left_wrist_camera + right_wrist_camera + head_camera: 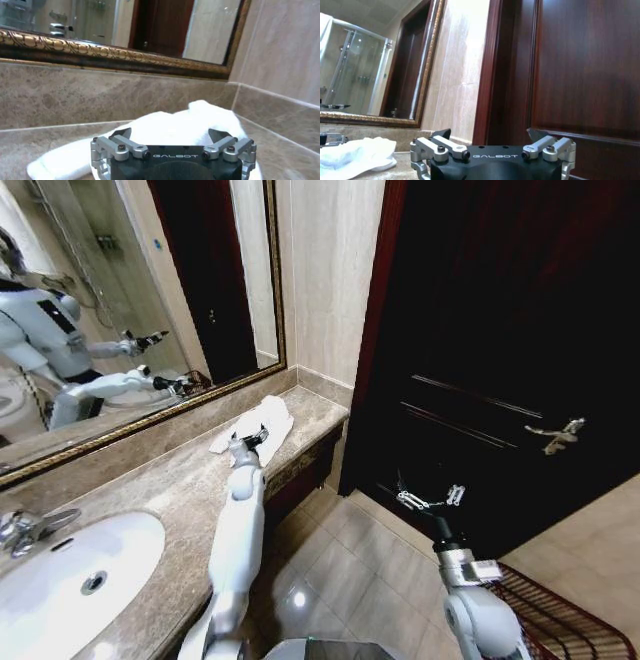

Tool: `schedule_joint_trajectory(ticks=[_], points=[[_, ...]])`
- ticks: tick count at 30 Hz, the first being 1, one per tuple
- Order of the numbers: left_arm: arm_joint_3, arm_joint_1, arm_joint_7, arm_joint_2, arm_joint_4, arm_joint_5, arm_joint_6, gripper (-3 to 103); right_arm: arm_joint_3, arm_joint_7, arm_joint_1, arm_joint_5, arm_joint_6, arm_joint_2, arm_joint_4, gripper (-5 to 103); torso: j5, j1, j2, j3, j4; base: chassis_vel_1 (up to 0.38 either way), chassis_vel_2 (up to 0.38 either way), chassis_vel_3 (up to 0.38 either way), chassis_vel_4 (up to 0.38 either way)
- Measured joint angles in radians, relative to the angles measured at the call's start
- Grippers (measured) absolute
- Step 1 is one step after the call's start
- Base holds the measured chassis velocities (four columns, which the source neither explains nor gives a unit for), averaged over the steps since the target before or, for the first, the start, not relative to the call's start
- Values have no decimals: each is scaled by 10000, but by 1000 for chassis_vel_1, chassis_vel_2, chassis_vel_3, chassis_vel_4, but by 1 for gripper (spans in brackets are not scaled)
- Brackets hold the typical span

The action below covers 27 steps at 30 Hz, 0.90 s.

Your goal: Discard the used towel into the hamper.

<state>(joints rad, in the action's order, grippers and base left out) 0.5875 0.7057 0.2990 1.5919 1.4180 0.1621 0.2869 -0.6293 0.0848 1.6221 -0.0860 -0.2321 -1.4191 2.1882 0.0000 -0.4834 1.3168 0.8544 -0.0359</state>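
left gripper [252, 440]: jaws spread wide, hovering right over the towel [258, 423], gripping nothing
towel: crumpled on the worktop [170, 480], near end hidden behind the gripper body in the wrist view
right gripper [428, 500]: jaws released, empty, up by the dark door [500, 330]
hamper [560, 620]: on the floor below the right gripper, cut off at the frame edge

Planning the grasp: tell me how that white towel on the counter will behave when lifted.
The towel lies crumpled in soft folds, so it will likely droop and trail. It looks light. The left hand, open over it, should pinch a thick fold.
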Motion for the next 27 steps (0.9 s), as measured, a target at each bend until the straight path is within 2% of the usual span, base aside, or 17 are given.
schedule_joint_trajectory(ticks=[7,9,11,13,15,17,18,20,24,27], points=[[8,-128,70,-480,-489,81,197,100,-29,-85,3,13,-33,-165,-70,100,1,1,0,-1,-4,0,0,0,0],[-23,10,-239,-719,-581,541,366,102,-28,-105,-15,21,-35,-214,-78,100,-3,1,0,-1,-3,0,0,0,0],[-70,91,-379,-825,-567,723,411,100,-28,-108,-23,22,-41,-233,-79,100,-1,1,0,-1,-2,0,0,0,0],[-187,374,-752,-1268,-456,1207,468,93,-29,-109,-10,23,-80,-312,-93,100,-4,1,0,-1,-2,0,0,0,0],[-257,524,-790,-1577,-418,1497,469,85,-19,-107,17,31,-139,-365,-138,100,0,2,0,-2,-4,0,0,0,0],[-281,587,-797,-1697,-398,1615,468,85,-9,-95,24,49,-173,-395,-157,100,-3,2,0,-2,-4,0,0,0,0],[-297,664,-807,-1824,-323,1772,469,81,14,-69,30,74,-204,-431,-169,100,-4,2,0,-2,-3,0,0,0,0],[-297,794,-837,-1959,-156,1969,469,73,67,-29,30,96,-227,-477,-182,100,0,2,0,-2,-3,0,0,0,0],[-313,932,-948,-2051,-23,2049,453,65,112,-7,29,144,-253,-505,-210,100,-1,2,0,-2,-2,0,0,0,0],[-356,1024,-1095,-2097,58,2047,409,54,122,-6,40,151,-258,-511,-185,100,-1,2,0,-2,-2,0,0,0,0]])
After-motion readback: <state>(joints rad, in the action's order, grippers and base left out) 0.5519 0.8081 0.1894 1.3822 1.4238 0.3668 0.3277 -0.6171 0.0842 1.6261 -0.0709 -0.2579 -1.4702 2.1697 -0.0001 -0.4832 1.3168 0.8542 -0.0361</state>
